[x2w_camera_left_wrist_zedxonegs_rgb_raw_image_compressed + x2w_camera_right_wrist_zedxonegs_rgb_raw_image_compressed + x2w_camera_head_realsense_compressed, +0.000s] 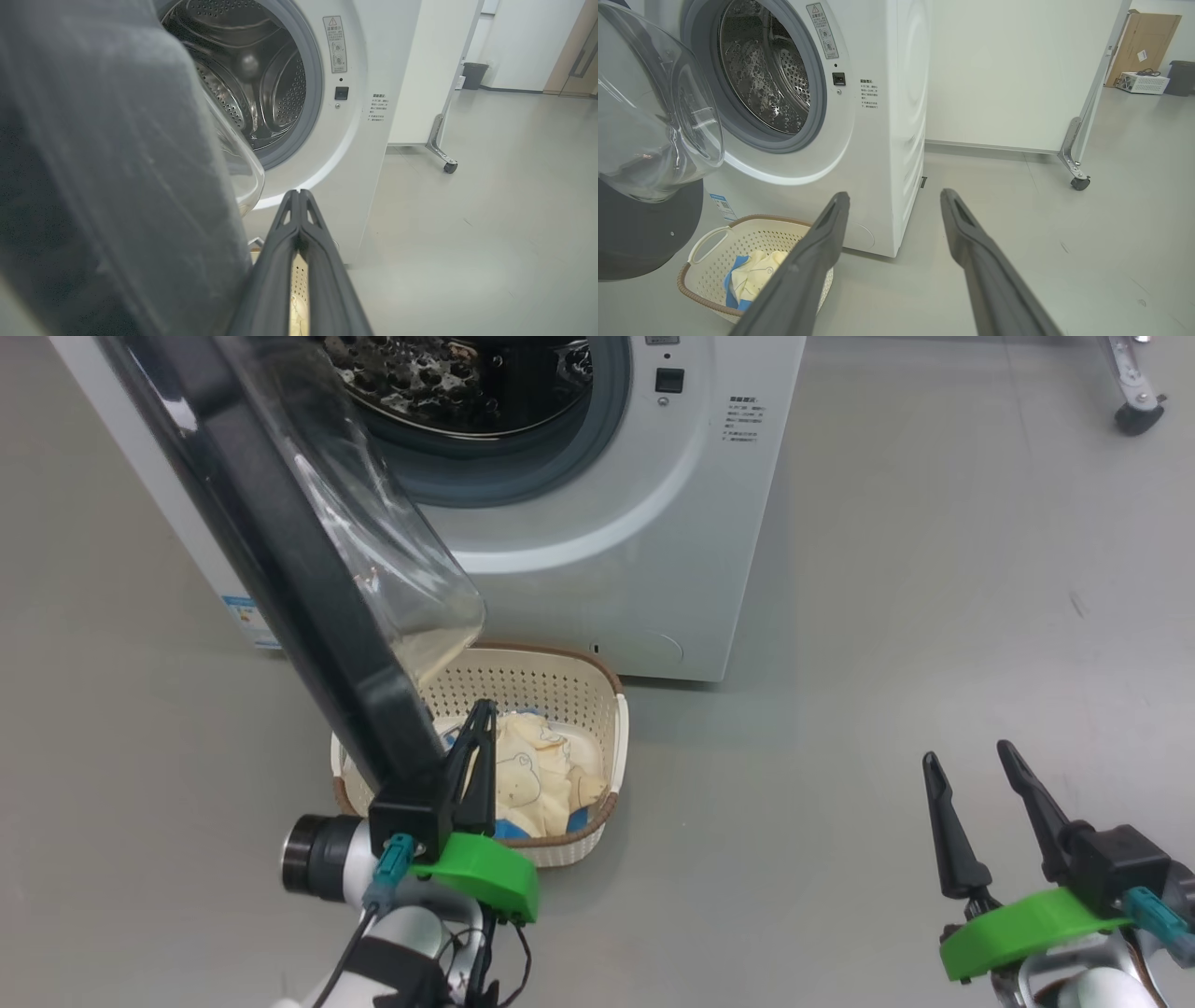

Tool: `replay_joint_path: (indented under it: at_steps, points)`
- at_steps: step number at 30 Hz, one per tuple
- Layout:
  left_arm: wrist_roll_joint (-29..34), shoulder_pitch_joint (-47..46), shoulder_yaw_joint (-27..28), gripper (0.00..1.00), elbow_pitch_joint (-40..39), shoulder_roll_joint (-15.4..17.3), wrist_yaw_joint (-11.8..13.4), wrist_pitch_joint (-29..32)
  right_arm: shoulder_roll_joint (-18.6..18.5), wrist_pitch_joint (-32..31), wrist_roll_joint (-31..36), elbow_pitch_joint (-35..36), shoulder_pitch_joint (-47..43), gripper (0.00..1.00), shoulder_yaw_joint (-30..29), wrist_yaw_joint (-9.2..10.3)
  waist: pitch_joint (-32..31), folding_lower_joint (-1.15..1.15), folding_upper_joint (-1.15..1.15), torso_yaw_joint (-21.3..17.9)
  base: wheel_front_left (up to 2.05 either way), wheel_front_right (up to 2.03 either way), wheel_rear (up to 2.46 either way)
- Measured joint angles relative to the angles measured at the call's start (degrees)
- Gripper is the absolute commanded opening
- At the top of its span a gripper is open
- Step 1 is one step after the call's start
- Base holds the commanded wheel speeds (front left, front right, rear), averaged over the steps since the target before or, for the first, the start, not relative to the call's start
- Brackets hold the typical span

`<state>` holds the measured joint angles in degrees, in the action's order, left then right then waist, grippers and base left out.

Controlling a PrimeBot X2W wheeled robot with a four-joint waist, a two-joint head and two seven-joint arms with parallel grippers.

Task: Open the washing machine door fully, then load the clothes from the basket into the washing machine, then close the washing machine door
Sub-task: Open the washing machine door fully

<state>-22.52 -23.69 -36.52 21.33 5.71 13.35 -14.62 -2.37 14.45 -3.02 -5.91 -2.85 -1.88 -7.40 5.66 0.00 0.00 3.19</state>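
Observation:
The white washing machine stands with its steel drum exposed. The washing machine door is swung out towards me, black rim edge-on, glass bowl hanging over the basket. The cream basket sits on the floor in front of the machine and holds the clothes, pale yellow with blue trim. My left gripper is shut with nothing between its fingers and stands close against the lower edge of the door's rim, above the basket. My right gripper is open and empty, off to the right over bare floor.
Grey floor spreads right of the machine. A wheeled white partition with a caster stands behind and to the right. Farther back are a dark bin and a cardboard box.

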Motion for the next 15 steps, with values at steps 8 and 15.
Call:
replay_joint_path:
  at_steps: [8, 15]
  points:
    - [0.26, 2.64, 0.79, 0.00, -3.46, 2.57, 0.51, 0.54, 0.00, 0.00, 0.08, 0.00, 0.34, 1.00, -0.60, 0.00, -0.06, 0.00, 0.00, 2.83, 0.00, 0.00, 0.00]
    - [0.25, 4.68, 1.92, 0.00, -7.54, 4.59, 0.76, 0.65, 0.01, 0.00, 0.10, 0.02, 0.34, 1.00, -1.34, 0.00, 0.29, 0.00, 0.00, 6.57, 0.00, 0.00, 0.00]
